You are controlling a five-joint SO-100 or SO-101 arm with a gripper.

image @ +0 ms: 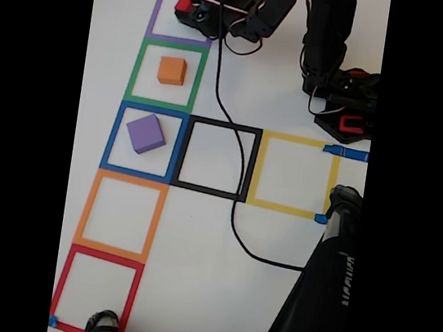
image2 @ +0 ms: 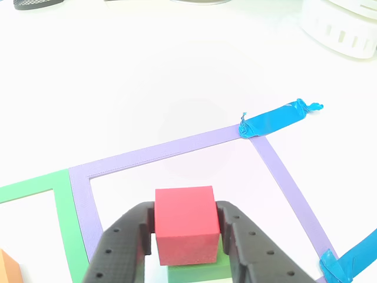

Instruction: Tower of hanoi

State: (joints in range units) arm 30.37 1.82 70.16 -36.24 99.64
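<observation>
Other view: gripper (image2: 186, 233) clamps the red cube (image2: 184, 223) atop the green cube (image2: 197, 270) (orange cube (image2: 8, 266) leftward), inside the purple tape square (image2: 153, 154).

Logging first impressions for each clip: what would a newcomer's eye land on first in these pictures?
The red cube clamped between the black gripper fingers, sitting over a green cube inside the purple tape square, dominates the other view. In the fixed view, the column of coloured tape squares stands out, with the orange cube in the green square and the purple cube in the blue square below it.
</observation>
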